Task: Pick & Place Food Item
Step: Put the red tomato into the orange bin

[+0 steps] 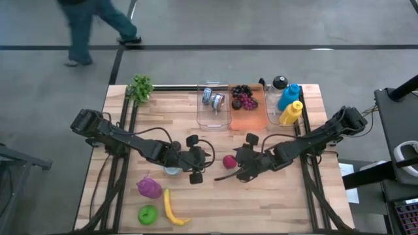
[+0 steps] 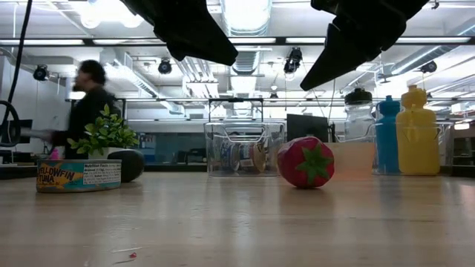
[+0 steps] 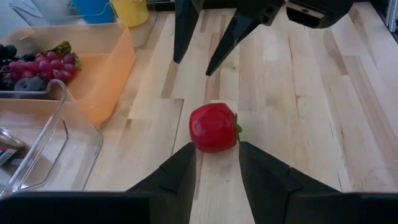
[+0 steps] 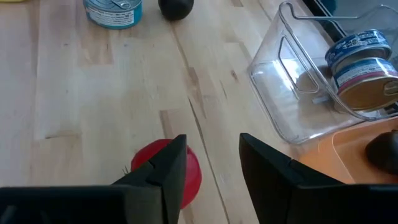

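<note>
- Strawberry (image 1: 229, 161), red with a green cap, lies on the wooden bench (image 1: 274, 202) between the two grippers and serves here as the landmark.
- The right gripper (image 1: 230, 173) hangs just beside the strawberry; its fingers (image 4: 163, 163) stand apart with an empty gap, nothing is held, and in the right wrist view the fruit lies partly under one finger, not between the two.
- The left gripper (image 1: 208, 160) is on the other side of the strawberry, near it, with its fingers (image 3: 180, 171) parted to a moderate gap and empty; in the left wrist view the fruit sits just ahead of the two tips.
- In the low view the strawberry rests on the bench surface, and both arms are above it, not touching it.
- Behind the strawberry, at the far edge of the bench, stand a clear bin (image 1: 213, 112) with cans, an orange bin (image 1: 248, 116) with dark grapes (image 1: 243, 97), and a blue bottle (image 1: 289, 96) and a yellow bottle (image 1: 292, 111).
- On the left arm's side of the strawberry is a tuna can (image 2: 78, 176), partly under the left arm.
- Nearer the front edge, well apart from the strawberry, lie a purple item (image 1: 149, 188), a green item (image 1: 147, 214) and a yellow banana (image 1: 171, 208).
- A small green plant (image 1: 140, 87) stands at the far corner on the left arm's side.
- A person (image 1: 91, 26) is on the floor beyond the bench.
</note>
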Tool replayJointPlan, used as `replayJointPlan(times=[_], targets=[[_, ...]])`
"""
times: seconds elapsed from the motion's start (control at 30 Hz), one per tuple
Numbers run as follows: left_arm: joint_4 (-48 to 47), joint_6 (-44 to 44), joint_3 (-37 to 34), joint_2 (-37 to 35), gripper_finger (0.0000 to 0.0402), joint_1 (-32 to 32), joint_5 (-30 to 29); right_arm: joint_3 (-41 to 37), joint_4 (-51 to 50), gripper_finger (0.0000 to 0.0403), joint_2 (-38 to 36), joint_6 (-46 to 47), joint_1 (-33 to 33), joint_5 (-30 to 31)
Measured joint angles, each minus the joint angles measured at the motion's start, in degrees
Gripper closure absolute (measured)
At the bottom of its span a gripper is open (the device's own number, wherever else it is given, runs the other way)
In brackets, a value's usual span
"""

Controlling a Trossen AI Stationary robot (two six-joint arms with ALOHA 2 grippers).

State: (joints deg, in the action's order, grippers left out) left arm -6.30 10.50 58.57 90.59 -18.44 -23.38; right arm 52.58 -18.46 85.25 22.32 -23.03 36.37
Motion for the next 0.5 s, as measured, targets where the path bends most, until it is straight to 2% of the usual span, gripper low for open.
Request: replayJointPlan(times=[0.5], targets=[[0.01, 0.0, 0.0, 0.0, 0.0278, 0.04, 0.02, -0.04, -0.11, 0.0234, 0.0, 0.16, 0.0, -0.48]])
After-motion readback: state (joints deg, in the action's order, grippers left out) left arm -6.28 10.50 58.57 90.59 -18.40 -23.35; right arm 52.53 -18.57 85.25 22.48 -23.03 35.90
